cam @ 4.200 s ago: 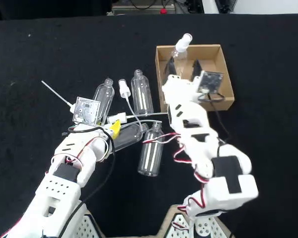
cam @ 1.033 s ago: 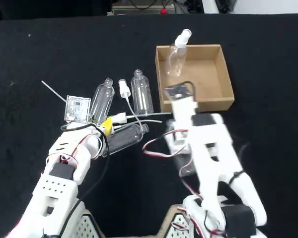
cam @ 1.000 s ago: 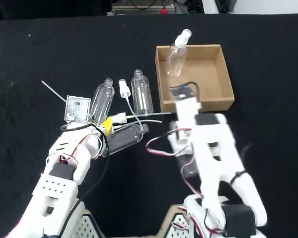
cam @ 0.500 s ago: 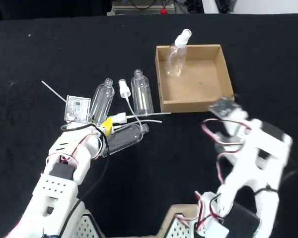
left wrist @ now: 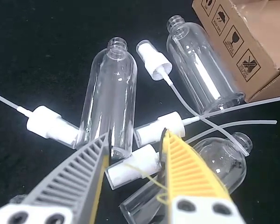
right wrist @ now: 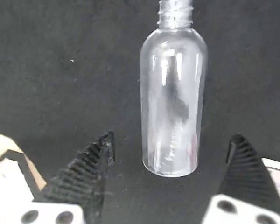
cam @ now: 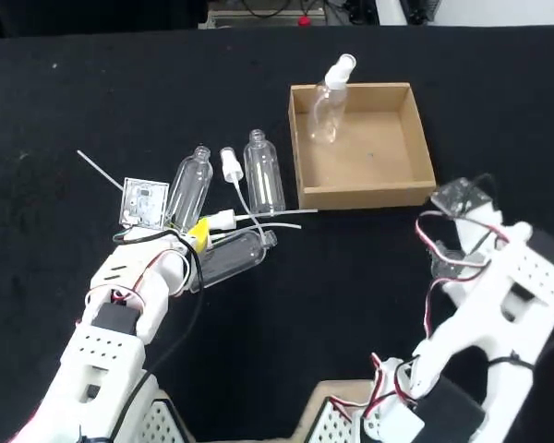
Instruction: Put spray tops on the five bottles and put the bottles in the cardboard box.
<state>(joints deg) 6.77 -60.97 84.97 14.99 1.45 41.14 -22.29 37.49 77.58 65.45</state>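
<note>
**High view.**
- Left gripper (cam: 201, 231): sits at the cluster of loose parts.
- First open bottle (cam: 192, 185) and second open bottle (cam: 263, 173): lie just ahead of the left gripper, with their necks pointing away from it.
- Loose spray top (cam: 229, 164): lies between those two bottles.
- Third open bottle (cam: 235, 256): lies just beside the left gripper, on its box side.
- Cardboard box (cam: 365, 196): well apart from the left gripper and near the wrist of the right arm (cam: 503, 295).
- Capped bottle (cam: 328, 101): inside the box, leaning in a far corner, with its spray head above the rim.

**Left wrist view.**
- The grey and yellow jaws are set against either side of the gripped spray top (left wrist: 133, 165). Its thin tube runs out past the yellow jaw.
- Tubed spray top (left wrist: 161, 128): just ahead of the yellow jaw tip.
- Outer spray top (left wrist: 51, 128): outside the grey jaw, touching the first open bottle.
- The third open bottle lies under the yellow jaw.
- The second open bottle and the box corner lie farther ahead.

**Right wrist view.**
- Right gripper (right wrist: 172, 136): jaws spread wide.
- Fourth open bottle (right wrist: 173, 98): lies on the black cloth (right wrist: 60, 56) between and ahead of the tips. It touches neither jaw, its neck points away, and it has no top fitted.
</note>
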